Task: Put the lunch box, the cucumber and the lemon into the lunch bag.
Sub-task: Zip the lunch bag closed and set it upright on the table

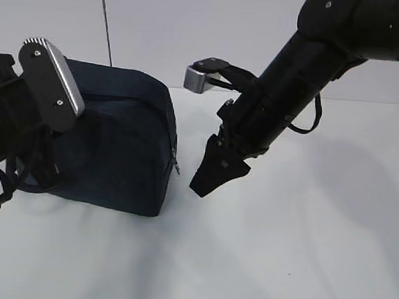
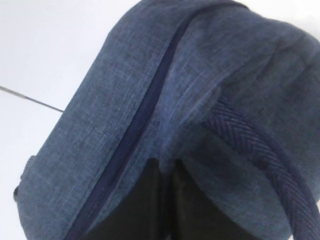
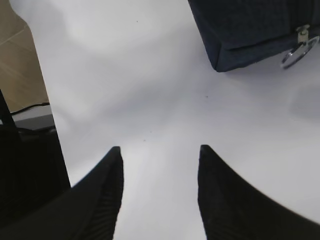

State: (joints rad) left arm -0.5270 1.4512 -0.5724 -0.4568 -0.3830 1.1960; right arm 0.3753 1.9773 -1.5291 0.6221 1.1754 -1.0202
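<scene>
Lunch bag (image 1: 126, 143) standing upright on the white table (image 1: 295, 256), left of centre, zipper running down its right-hand corner with the metal ring pull (image 1: 176, 167) hanging low on that edge. Closed all along the visible seam. No sign of the lunch box, cucumber or lemon in any view — whether inside the bag cannot be told.

Left gripper (image 2: 165, 200) pressed against the bag's top fabric, fingers together with only a thin dark slit between them; a fold of the cloth pinched, the tips lying right on the cloth beside the zipper line (image 2: 135, 135) and just left of a woven handle strap (image 2: 260, 150). Seen from the exterior, left arm lying over the near left side of the bag, its silver-edged wrist housing (image 1: 51, 84) tilted above the bag's top.

Right gripper (image 1: 211, 175) lowered just right of the bag, tips pointing down and left toward the table, close to the ring pull but apart from it. Jaws roughly half spread — bare table showing between the two dark fingers (image 3: 100, 195), nothing held. Bag's lower corner and ring pull (image 3: 295, 52) at the far right of the wrist view, well clear of the fingertips.
</scene>
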